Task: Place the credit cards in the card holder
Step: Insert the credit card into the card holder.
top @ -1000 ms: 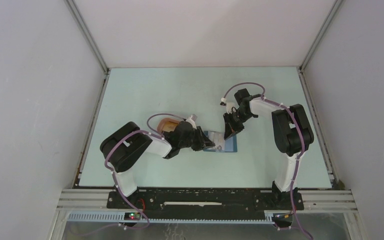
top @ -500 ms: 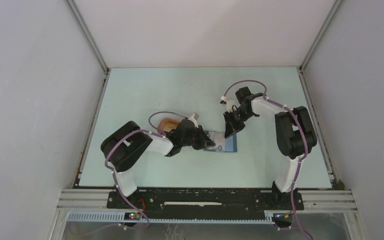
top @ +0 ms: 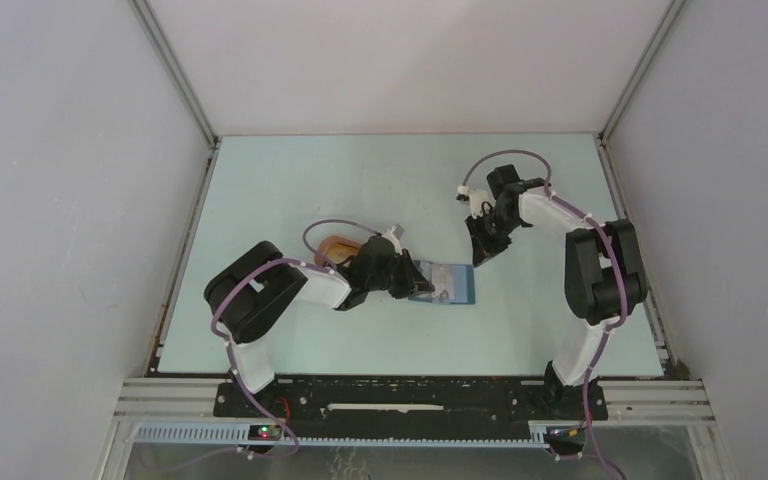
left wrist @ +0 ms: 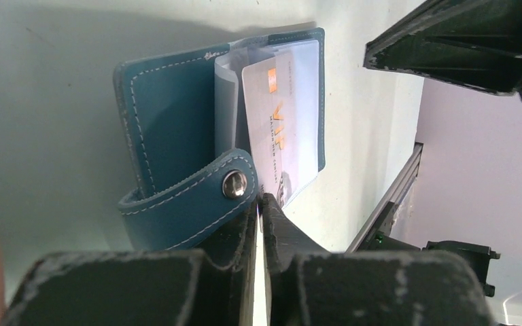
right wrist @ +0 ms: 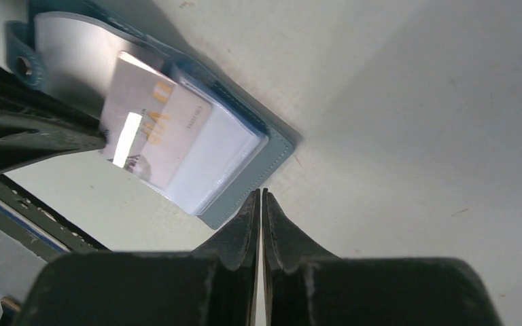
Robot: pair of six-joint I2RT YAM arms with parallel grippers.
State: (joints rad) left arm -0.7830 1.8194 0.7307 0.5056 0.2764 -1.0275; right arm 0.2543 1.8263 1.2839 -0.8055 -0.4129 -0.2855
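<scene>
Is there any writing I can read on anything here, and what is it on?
"VIP", in orange, on the whitish card atop the open card holder.
Small print beside it: too small to read.
Stamped script on the card holder's edge: too blurred to read.

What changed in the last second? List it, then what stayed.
The right hand drew back from the card holder, away and rightward, and now sits clear of it, shut and empty. The left hand stayed at the holder's left side, tips at the edge of the white card. The holder kept its place.
</scene>
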